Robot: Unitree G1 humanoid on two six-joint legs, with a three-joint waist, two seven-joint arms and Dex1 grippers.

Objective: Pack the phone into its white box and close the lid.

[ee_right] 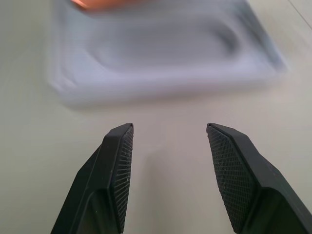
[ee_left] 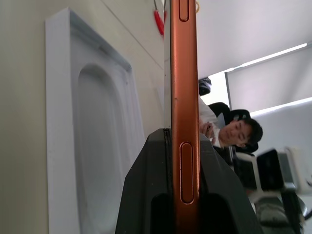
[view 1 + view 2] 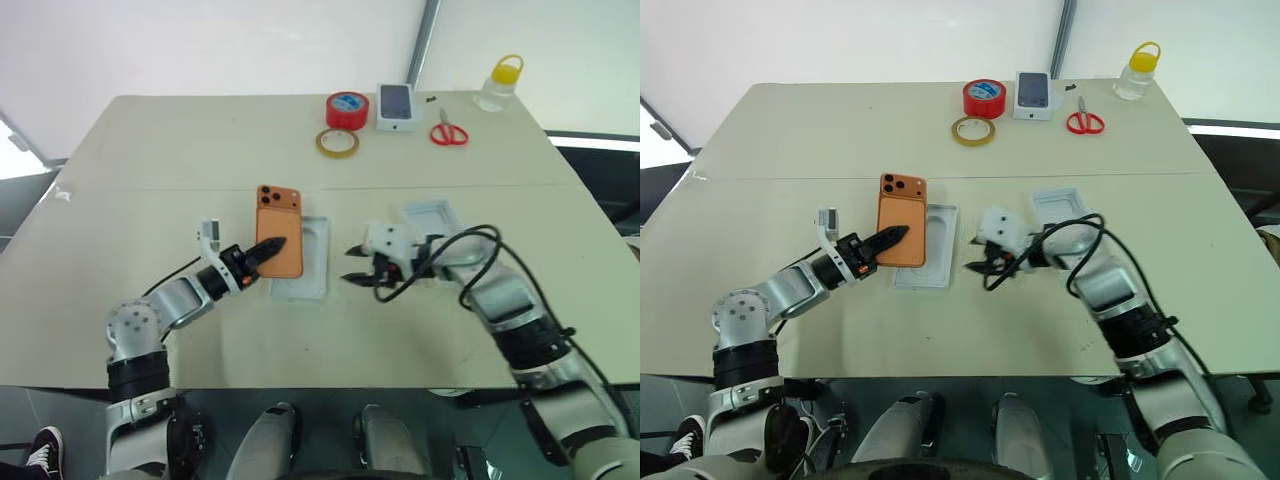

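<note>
My left gripper (image 3: 270, 248) is shut on the orange phone (image 3: 279, 228). It grips the phone's near end, with the back and its dark lenses facing up. The left wrist view shows the phone (image 2: 184, 73) edge-on between the two fingers. Just right of the phone, a white tray with a rounded phone-shaped recess (image 3: 308, 262) lies flat on the table. My right gripper (image 3: 352, 266) hovers to the right of that tray, open, with nothing between its fingers (image 1: 119, 161). Behind it lies a second shallow white tray (image 3: 432, 214); I cannot tell whether it is the white box or the lid.
Along the far edge of the beige table (image 3: 150, 200) are a red tape roll (image 3: 347, 108), a tan tape ring (image 3: 337, 142), a small white box printed with a phone (image 3: 396, 106), red scissors (image 3: 449, 133) and a yellow-capped bottle (image 3: 500, 82). A seated person (image 2: 239, 136) is beside the table.
</note>
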